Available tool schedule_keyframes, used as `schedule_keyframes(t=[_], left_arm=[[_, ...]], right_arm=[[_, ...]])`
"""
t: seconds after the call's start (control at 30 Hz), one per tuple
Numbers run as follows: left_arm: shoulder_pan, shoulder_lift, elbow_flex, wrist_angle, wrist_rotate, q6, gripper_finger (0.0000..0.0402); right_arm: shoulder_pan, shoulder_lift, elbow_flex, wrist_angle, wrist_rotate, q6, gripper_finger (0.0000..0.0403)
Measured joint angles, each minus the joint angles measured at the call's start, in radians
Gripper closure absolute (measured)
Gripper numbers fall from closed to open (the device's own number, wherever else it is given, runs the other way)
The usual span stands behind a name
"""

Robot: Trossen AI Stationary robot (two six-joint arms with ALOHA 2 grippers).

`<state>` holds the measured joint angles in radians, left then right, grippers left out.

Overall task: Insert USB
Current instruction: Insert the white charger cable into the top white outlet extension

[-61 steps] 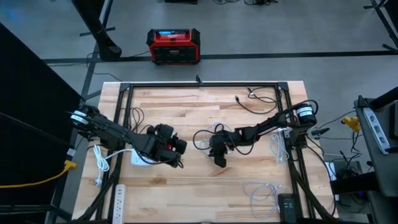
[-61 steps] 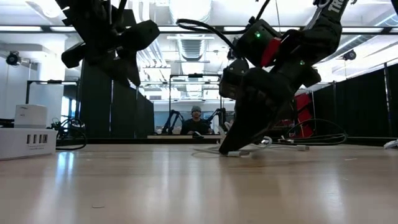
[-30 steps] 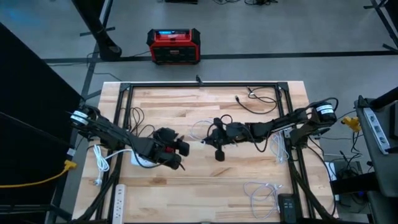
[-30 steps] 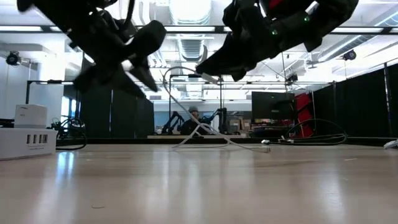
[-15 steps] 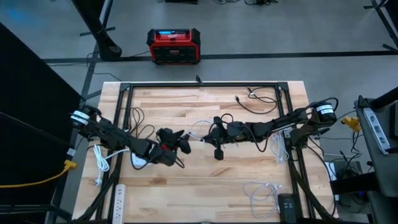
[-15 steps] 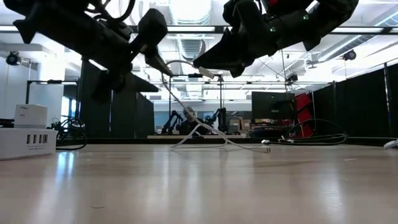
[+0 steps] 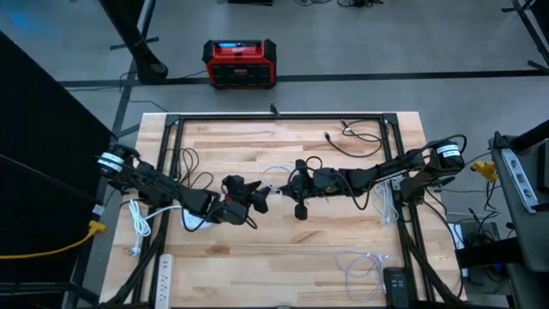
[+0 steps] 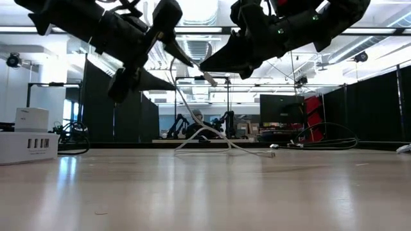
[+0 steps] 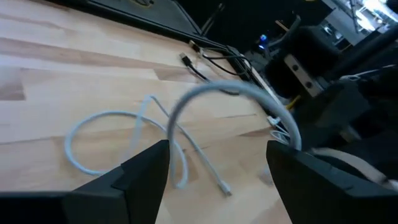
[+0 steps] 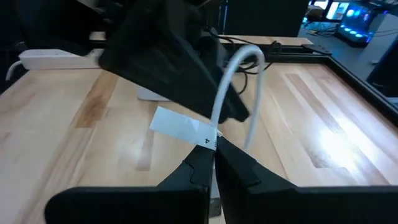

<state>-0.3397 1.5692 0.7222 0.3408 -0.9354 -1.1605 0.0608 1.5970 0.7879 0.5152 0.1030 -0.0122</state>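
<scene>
Above mid-table [image 7: 343, 249], I see my right gripper [image 10: 210, 163] pinching the white USB cable [image 10: 239, 81] just behind its plug [image 10: 182, 129], while my left gripper [image 9: 214, 163], fingers [image 9: 140, 169] spread wide, faces the plug without touching.

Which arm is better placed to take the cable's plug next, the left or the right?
The left. Its gripper stands open right at the white plug, which the right gripper holds up by the cable, shut on it. The USB hub sits on the left arm's side.
</scene>
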Motion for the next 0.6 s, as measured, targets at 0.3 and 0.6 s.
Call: schedule_keyframes(t=[0.3,0.6], left_arm=[[-0.004,0.0,0.003,-0.012,0.044,0.008,0.0162],[-0.018,0.054,0.023,0.005,0.059,0.08,0.0159]], right_arm=[[0.0,0.0,0.001,0.027,0.004,0.003,0.0403],[-0.005,0.0,0.002,0.062,0.005,0.013,0.0403]])
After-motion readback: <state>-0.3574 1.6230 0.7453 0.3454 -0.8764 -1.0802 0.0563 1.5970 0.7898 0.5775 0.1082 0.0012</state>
